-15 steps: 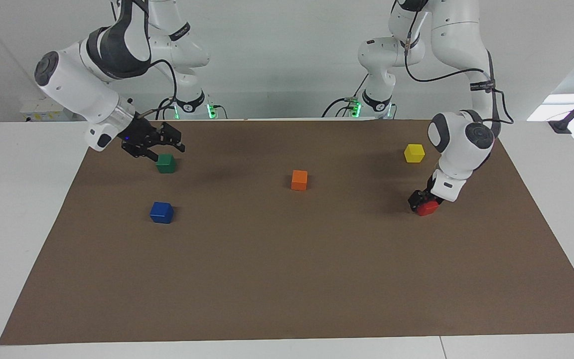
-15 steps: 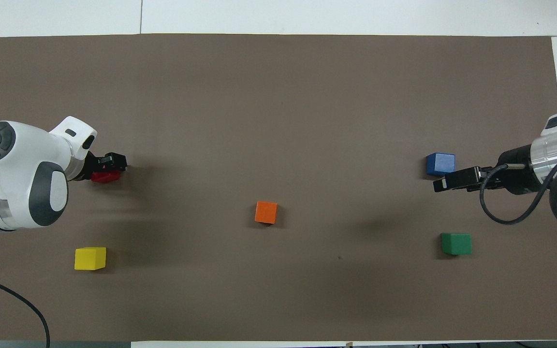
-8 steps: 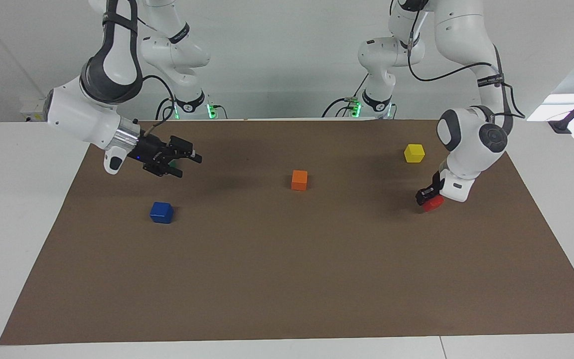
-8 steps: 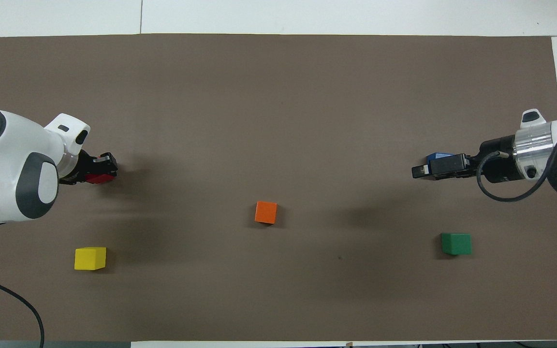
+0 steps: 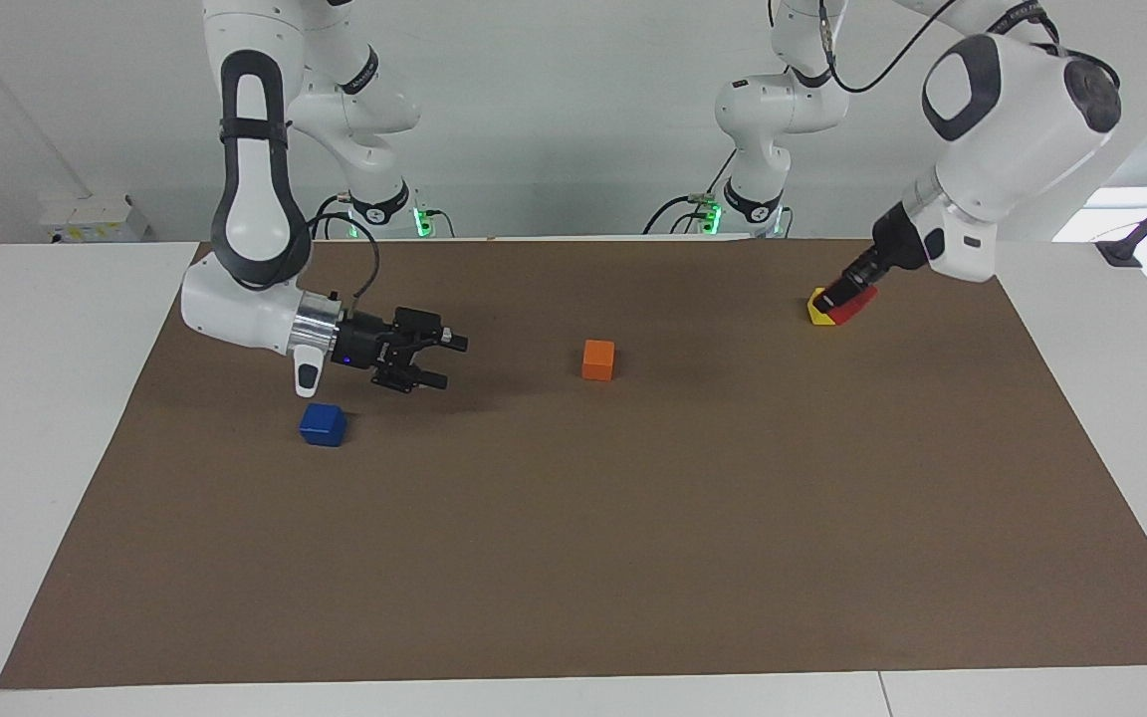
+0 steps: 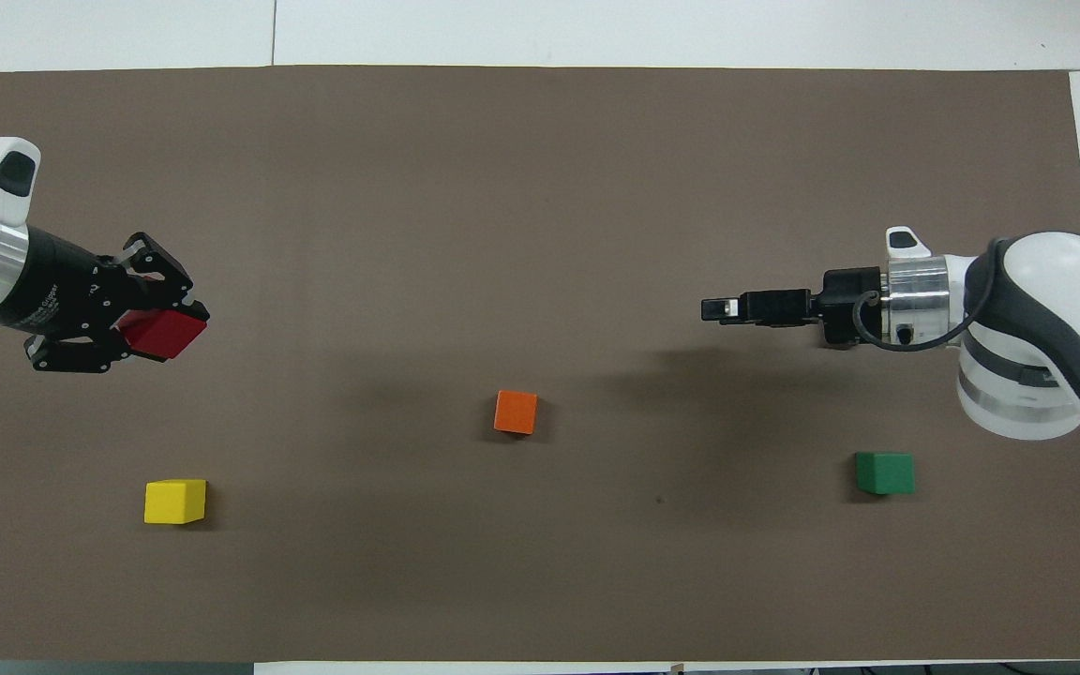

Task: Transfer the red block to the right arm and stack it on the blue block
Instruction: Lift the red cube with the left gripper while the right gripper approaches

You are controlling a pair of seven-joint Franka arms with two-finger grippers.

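Overhead view: red block (image 6: 161, 334) up in the air at frame's left edge, clamped in left gripper (image 6: 151, 328), well apart from right gripper (image 6: 723, 307).

Right gripper (image 5: 434, 360) gaping and empty, aimed sideways across mid-table toward the block, blue block (image 5: 323, 424) sitting just under its wrist. Held a bit tilted. A cube, so no long axis to line up. Probably just needs both coming to the middle.

Bright even light, soft shadows, sharp focus
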